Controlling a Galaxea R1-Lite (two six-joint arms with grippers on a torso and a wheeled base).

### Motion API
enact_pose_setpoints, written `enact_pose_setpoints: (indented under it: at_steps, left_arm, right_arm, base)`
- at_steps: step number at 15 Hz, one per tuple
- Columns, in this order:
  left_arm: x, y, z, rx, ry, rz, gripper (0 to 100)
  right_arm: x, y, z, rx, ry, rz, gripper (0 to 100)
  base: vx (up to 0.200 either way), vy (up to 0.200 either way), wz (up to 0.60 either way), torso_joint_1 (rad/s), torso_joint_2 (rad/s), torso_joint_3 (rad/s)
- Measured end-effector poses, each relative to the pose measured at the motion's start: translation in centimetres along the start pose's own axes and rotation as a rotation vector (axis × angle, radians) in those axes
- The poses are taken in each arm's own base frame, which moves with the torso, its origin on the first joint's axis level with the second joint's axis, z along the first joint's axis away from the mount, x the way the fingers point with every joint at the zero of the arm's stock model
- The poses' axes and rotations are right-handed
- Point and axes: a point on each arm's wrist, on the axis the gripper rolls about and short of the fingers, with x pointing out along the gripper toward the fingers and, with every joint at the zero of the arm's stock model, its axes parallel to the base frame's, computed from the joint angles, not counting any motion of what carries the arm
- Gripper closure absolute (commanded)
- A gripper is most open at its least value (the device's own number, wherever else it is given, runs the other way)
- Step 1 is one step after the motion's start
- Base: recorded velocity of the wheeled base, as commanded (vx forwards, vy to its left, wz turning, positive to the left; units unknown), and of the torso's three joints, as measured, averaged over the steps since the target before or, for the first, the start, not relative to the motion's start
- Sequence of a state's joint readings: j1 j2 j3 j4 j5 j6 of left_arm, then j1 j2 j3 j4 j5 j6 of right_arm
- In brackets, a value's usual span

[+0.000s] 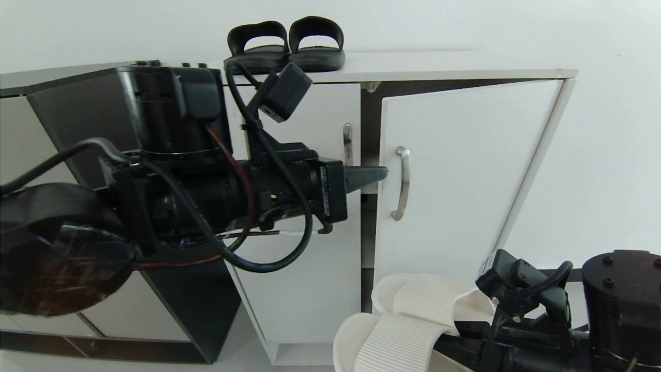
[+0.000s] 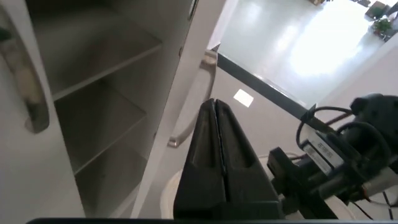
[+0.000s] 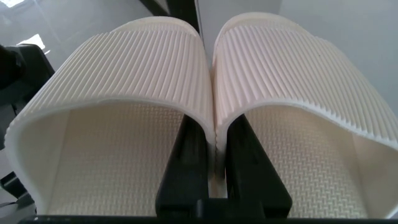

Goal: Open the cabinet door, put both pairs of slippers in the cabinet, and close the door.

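Standing ajar, the right door [image 1: 465, 170] of the white cabinet [image 1: 454, 66] is showing a dark gap beside the shut left door [image 1: 310, 268]. The left pincer [image 1: 381, 174] is hanging level at that gap. Its two fingers are pressed flat together with nothing between them. Its tip is lying at the right door's free edge, just beside the curved metal handle [image 1: 402, 183]; whether it is touching the door cannot be told. Through the opening, the left wrist view is showing two shelves [image 2: 106, 59] inside the cabinet, one above the other.

Low in front of the right door's foot, the right pincer [image 3: 214, 127] is gripping the white slippers [image 1: 413, 315] as a pair. One finger is sitting inside each slipper, under its ribbed strap. The two inner side walls are being squeezed together between the fingers, and both soles are lying side by side. This pair is hanging well below the left pincer and outside the cabinet.

The black slippers [image 1: 286, 46] are resting side by side on the cabinet top, above the left door and well apart from both pincers.
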State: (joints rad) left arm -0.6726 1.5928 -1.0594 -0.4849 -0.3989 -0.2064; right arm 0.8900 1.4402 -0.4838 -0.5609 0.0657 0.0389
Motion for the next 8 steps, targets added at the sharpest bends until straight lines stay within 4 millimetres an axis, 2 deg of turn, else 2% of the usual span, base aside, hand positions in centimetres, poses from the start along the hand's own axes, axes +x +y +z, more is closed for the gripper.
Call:
enact_pose_setpoints:
  at_steps: [2, 3, 5, 8]
  left_arm:
    - [-1.7, 0.9, 0.4, -0.003, -0.019, 0.046, 100]
    - [-1.9, 1.4, 0.4, -0.006, -0.022, 0.062, 100]
    - [-1.4, 2.1, 0.8, -0.006, -0.028, 0.075, 100]
    - [1.0, 3.4, 1.4, -0.023, -0.044, 0.074, 100]
  right_arm:
    - [0.0, 0.1, 0.0, -0.001, 0.001, 0.003, 100]
    - [0.0, 0.1, 0.0, -0.002, 0.001, 0.005, 100]
    - [0.0, 0.2, -0.1, -0.004, 0.005, 0.009, 100]
    - [0.0, 0.4, -0.2, -0.008, 0.011, 0.018, 100]
  base:
    - [0.000, 0.000, 0.00, 0.000, 0.00, 0.000]
    - [0.000, 0.000, 0.00, 0.000, 0.00, 0.000]
    - [0.000, 0.000, 0.00, 0.000, 0.00, 0.000]
    - [0.000, 0.000, 0.00, 0.000, 0.00, 0.000]
